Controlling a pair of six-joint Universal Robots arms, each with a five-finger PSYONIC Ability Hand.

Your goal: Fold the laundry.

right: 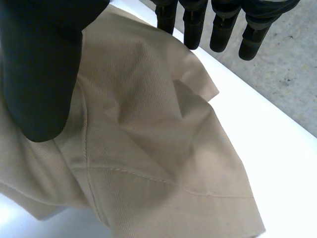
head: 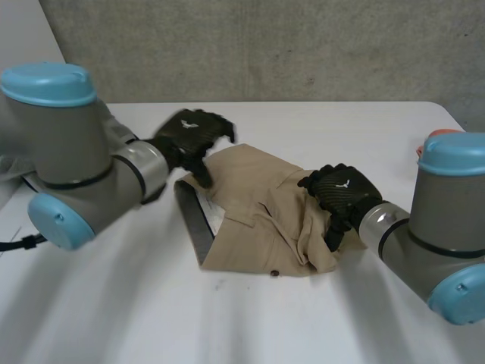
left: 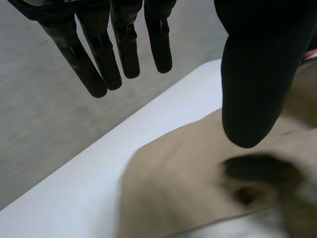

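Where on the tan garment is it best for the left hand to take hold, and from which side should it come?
Probably the dark-lined edge of the tan garment, approached from the robot's left. That edge faces the open left hand and lies exposed on the table, not buried under folds, so the fingers could likely pinch it cleanly.

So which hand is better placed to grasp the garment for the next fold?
Probably the right hand: it sits over the bunched right side of the tan garment, cloth under its palm. The left hand is at the far corner, fingers straight, mostly past the cloth.
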